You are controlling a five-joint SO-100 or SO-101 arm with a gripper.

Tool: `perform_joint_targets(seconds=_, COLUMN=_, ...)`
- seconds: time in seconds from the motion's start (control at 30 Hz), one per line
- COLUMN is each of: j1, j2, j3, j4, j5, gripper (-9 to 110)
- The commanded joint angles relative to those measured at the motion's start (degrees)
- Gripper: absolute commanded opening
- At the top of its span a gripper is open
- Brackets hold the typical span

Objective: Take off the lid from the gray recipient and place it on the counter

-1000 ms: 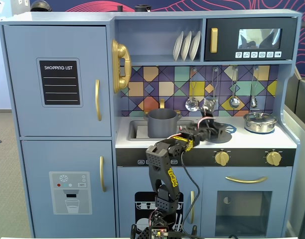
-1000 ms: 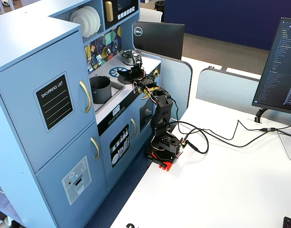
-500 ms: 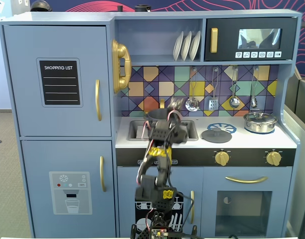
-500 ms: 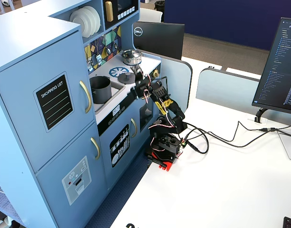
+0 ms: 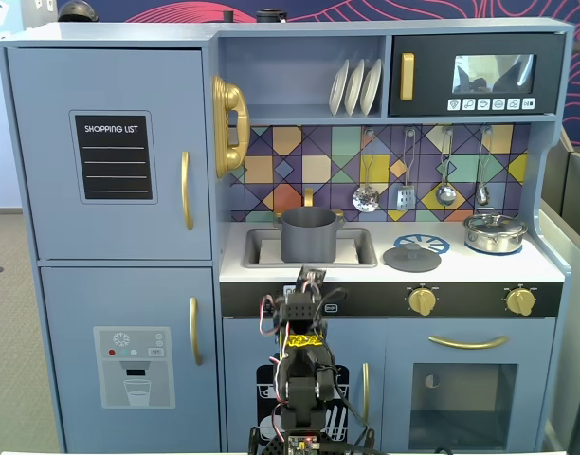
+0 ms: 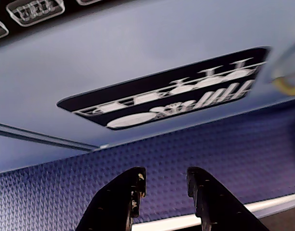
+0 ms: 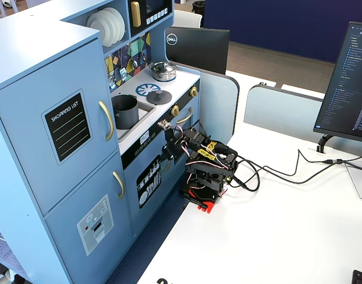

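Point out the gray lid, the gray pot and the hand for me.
Lid [image 5: 411, 256]: a fixed view, flat top beside the knob, lying on the counter.
Gray pot [image 5: 308, 239]: a fixed view, front wall, standing in the sink.
Hand [image 6: 165, 185]: wrist view, the gap between the fingertips, open and empty.

Matt gray recipient and lid; glossy metal silver pot.

The hand enters from the bottom edge, its two black fingers parted with nothing between them. Beyond lies textured blue flooring, then a blue cabinet door bearing a black dish-rack decal.
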Motion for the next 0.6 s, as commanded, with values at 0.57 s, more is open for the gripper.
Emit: perform_joint_targets(seconds=0.57, j1=-0.3, j2=9.8, j3=9.7, j4=27.9, j5=-9.0, gripper=1)
